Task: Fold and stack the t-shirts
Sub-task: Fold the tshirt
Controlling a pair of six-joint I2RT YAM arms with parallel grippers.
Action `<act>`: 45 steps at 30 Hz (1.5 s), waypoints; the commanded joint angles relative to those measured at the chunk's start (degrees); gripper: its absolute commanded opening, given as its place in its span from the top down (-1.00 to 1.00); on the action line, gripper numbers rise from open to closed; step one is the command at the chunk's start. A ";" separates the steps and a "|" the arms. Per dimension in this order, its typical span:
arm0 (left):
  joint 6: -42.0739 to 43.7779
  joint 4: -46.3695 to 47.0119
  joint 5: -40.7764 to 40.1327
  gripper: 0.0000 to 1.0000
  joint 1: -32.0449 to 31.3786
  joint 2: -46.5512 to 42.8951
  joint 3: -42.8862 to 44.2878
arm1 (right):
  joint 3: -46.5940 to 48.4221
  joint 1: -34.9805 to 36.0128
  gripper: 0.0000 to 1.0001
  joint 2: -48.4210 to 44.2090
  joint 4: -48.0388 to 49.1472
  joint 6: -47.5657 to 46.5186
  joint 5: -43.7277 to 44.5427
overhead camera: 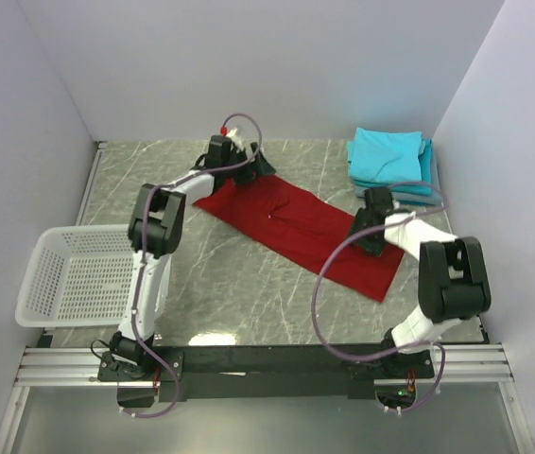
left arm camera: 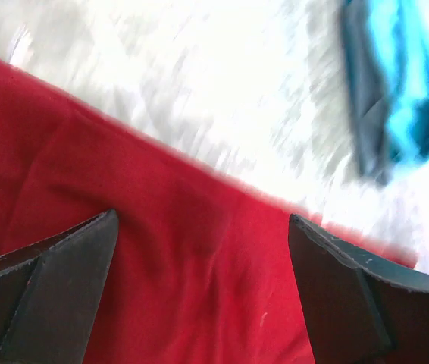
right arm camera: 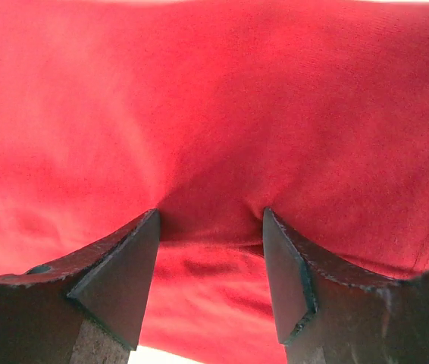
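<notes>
Robotics lab test cell. Left arm (overhead camera: 157, 225) and right arm (overhead camera: 449, 276) bolted to aluminium rail (overhead camera: 60, 365) at near edge of marble-pattern worktop (overhead camera: 249, 303). Plain pale walls (overhead camera: 249, 66) box in three sides. Loose cables (overhead camera: 316, 288) loop from arms. Props: white lattice basket (overhead camera: 60, 231), folded t-shirts (overhead camera: 388, 156), red t-shirt (overhead camera: 296, 222) spread flat.

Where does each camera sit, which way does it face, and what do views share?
Top external: fixed above and behind the arm bases, looking down on the table; left arm and right arm both show.
Left wrist: on the left arm, looking down past its open jaws at the red t-shirt, bare table and the folded stack.
Right wrist: on the right arm, close over the red t-shirt, jaws apart at the bottom.
Shared: all three show the red t-shirt; top and left wrist also show the folded stack.
</notes>
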 commanded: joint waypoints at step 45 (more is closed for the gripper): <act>-4.18 0.24 -5.23 -0.99 -9.91 -55.61 -31.34 | -14.66 33.33 -0.96 -52.49 -4.41 14.90 4.44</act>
